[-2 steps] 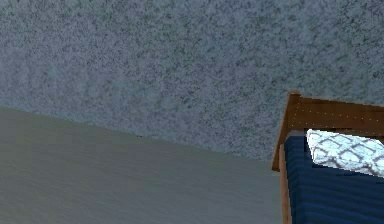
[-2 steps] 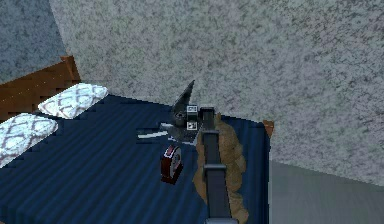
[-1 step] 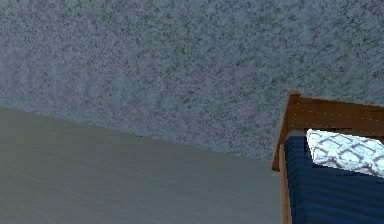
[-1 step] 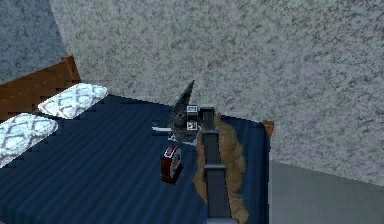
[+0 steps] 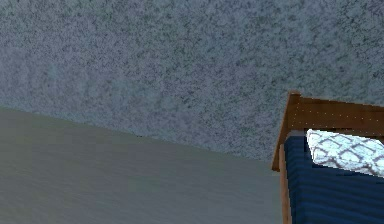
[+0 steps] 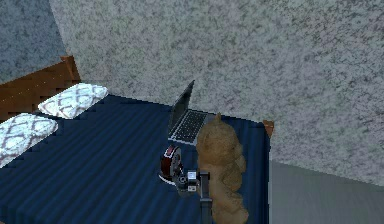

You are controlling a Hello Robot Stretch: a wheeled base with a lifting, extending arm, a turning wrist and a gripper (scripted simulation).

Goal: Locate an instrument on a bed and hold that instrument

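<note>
In the arm side view the hand (image 6: 178, 177) sits at a small red-and-white thing (image 6: 169, 158) lying on the blue cover of the bed (image 6: 100, 170), so I cannot tell whether it holds anything or how its fingers stand. That thing lies near the foot end, just beside a brown teddy bear (image 6: 222, 158) and near an open laptop (image 6: 185, 115), well apart from the two white pillows (image 6: 72, 99) by the wooden headboard (image 6: 35, 90).
</note>
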